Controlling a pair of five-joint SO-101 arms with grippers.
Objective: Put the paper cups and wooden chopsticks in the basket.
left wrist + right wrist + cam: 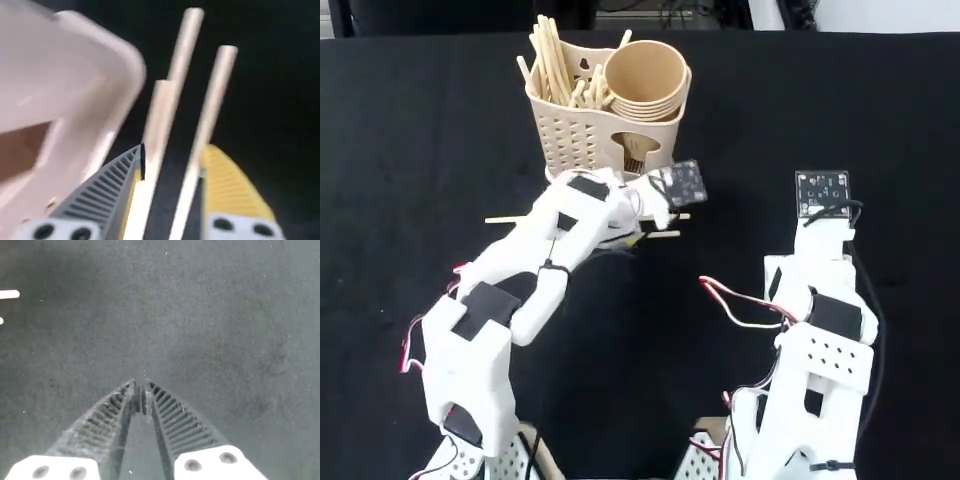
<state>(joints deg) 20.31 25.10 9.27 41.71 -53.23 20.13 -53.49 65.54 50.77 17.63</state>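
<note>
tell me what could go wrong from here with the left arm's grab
1. The left gripper straddles loose chopsticks with a gap between them; closing may catch one and let another slip.
2. It sits close beside the basket wall, so lifting or swinging the long sticks could bump or tip the basket.

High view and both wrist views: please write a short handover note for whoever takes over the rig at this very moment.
Left gripper: open, low over the table just in front of the basket, straddling the loose chopsticks; they do not look clamped.
Right gripper: shut, empty, over bare table.
Done: the stacked paper cups and a bundle of chopsticks stand in the basket.
Left: at least two loose chopsticks lie on the table by the basket; they likely need to be gripped, lifted and dropped in.
</note>
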